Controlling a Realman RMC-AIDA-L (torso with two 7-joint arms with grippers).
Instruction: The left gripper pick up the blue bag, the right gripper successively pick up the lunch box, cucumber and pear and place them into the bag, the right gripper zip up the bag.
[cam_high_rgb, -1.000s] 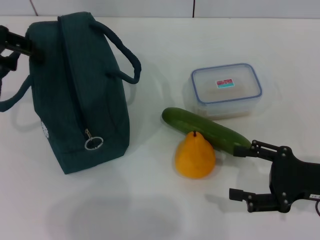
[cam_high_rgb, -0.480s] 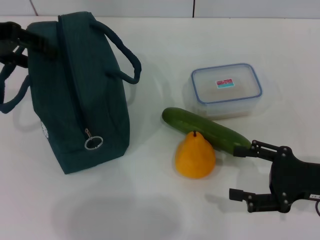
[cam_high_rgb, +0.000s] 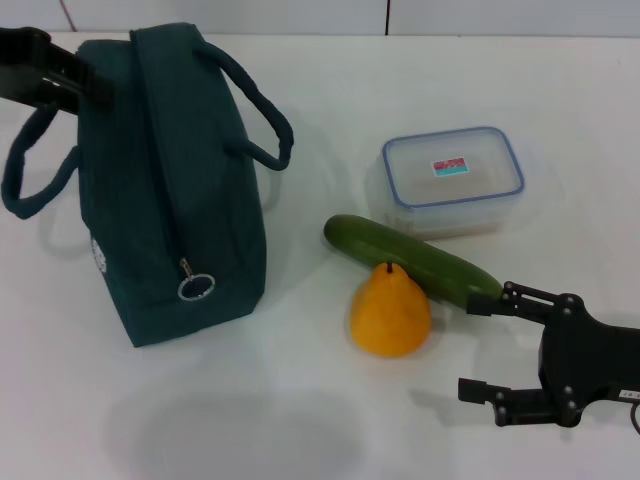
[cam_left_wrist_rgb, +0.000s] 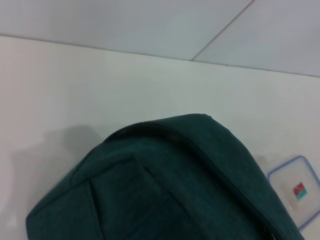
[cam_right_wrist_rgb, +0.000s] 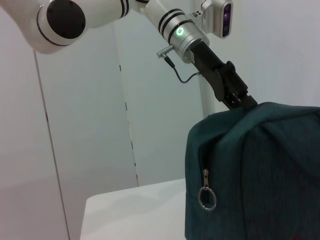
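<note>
Three items wait on the surface (cam_high_rgb: 300, 420), none of them packed yet: the lunch box (cam_high_rgb: 453, 180) at about two o'clock from the middle, the cucumber (cam_high_rgb: 410, 258) lying diagonally just below it, and the pear (cam_high_rgb: 390, 312) touching the cucumber's near side. The blue bag (cam_high_rgb: 165, 190) stands at nine o'clock, unzipped, its ring pull (cam_high_rgb: 196, 287) hanging on the near end.

My left gripper (cam_high_rgb: 45, 80) is at the bag's far end, around eleven o'clock, pressed against the top edge; whether its fingers have closed on the fabric I cannot tell. My right gripper (cam_high_rgb: 480, 345) rests low at five o'clock, jaws spread wide and holding nothing, its upper finger just beside the cucumber's tip.

I judge the task barely begun: the bag is at most being taken hold of, and still to come are all three placements and the final zipping.
</note>
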